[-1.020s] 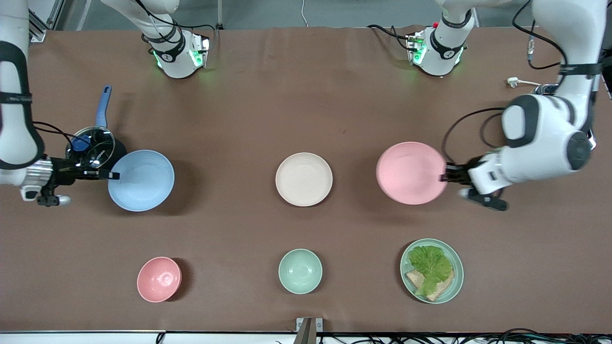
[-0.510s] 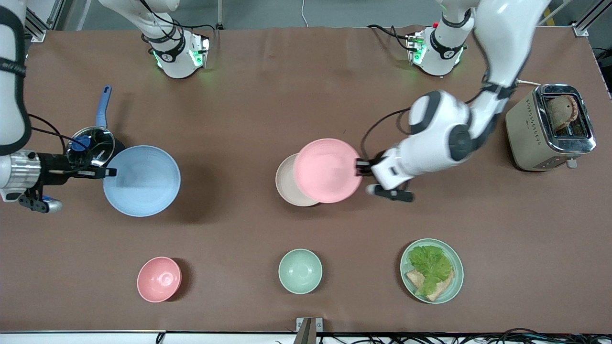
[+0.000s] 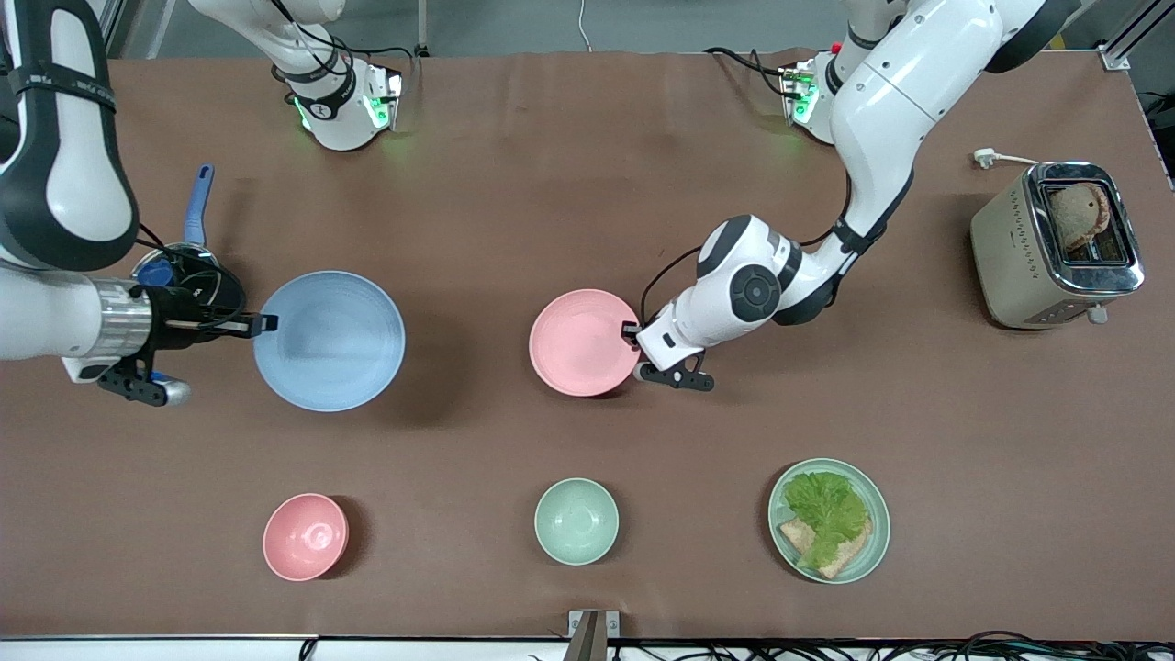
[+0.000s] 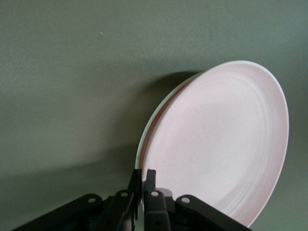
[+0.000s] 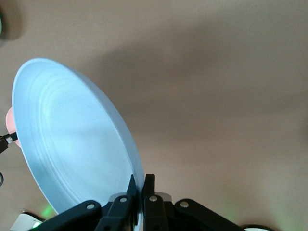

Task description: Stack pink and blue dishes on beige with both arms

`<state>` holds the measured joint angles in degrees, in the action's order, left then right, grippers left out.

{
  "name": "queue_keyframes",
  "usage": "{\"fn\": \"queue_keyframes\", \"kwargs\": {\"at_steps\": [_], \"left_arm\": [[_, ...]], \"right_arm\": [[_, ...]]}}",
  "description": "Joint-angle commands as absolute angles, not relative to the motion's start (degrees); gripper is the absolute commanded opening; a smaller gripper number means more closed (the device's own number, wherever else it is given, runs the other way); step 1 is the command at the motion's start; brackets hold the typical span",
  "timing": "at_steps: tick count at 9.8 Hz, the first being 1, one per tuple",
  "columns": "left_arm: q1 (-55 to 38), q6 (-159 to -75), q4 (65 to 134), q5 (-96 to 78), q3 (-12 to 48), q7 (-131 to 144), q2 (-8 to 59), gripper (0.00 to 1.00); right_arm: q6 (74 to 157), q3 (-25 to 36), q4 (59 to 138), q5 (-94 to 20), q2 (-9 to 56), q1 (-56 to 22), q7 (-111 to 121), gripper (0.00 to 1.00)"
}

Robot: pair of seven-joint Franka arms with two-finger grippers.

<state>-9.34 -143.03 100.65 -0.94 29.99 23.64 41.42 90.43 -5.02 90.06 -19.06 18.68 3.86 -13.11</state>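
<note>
pink plate [image 3: 581,341]: sits right on the beige plate [image 4: 144,144] at mid-table, only a sliver of beige rim peeking out.
left gripper [image 3: 632,332]: jaws pinched tight on the pink plate's rim.
blue plate [image 3: 329,340]: up off the table, shadow underneath.
right gripper [image 3: 266,322]: jaws clamped on the blue plate's rim, near the pan [image 3: 184,271].
writing: none readable anywhere.

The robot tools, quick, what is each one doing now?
Left tool: shut on the pink plate, which lies on the beige plate.
Right tool: shut on the blue plate, held up over the table.
</note>
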Motion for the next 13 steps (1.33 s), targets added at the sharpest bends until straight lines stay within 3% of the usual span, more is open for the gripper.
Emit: {"fn": "queue_keyframes", "kwargs": {"at_steps": [1, 2, 4, 6, 7, 9, 13], "left_arm": [[-9.76, -142.65, 98.35, 2.89, 30.15, 26.8, 44.38, 0.61], [-9.41, -142.65, 98.09, 2.73, 30.15, 26.89, 44.12, 1.0], [-5.04, -136.2, 98.35, 2.46, 31.45, 26.11, 39.76, 1.0], [2.17, -124.07, 98.09, 2.2, 36.02, 26.02, 30.63, 1.0], [2.63, -120.53, 98.0, 2.2, 34.21, 26.19, 25.89, 1.0], [2.11, -110.88, 97.91, 2.37, 25.27, 23.4, 16.57, 1.0], [-3.15, -103.45, 97.82, 2.29, 7.34, 9.61, 2.75, 1.0]], "right_arm": [[95.24, -9.47, 95.16, -18.19, 16.09, 3.87, -17.91, 0.01], [97.45, -11.49, 97.27, -18.19, 15.74, 3.87, -19.41, 0.01], [99.05, -14.49, 98.17, -18.19, 16.08, 2.99, -22.66, 0.01], [107.26, -18.87, 104.12, -18.54, 16.08, 2.02, -25.12, 0.01], [113.49, -22.64, 107.02, -18.54, 16.17, 1.76, -28.09, 0.01], [123.09, -28.45, 109.59, -18.81, 18.7, 0.54, -31.37, 0.03], [140.95, -32.52, 112.41, -18.81, 27.4, -4.21, -36.12, 0.04]]}}
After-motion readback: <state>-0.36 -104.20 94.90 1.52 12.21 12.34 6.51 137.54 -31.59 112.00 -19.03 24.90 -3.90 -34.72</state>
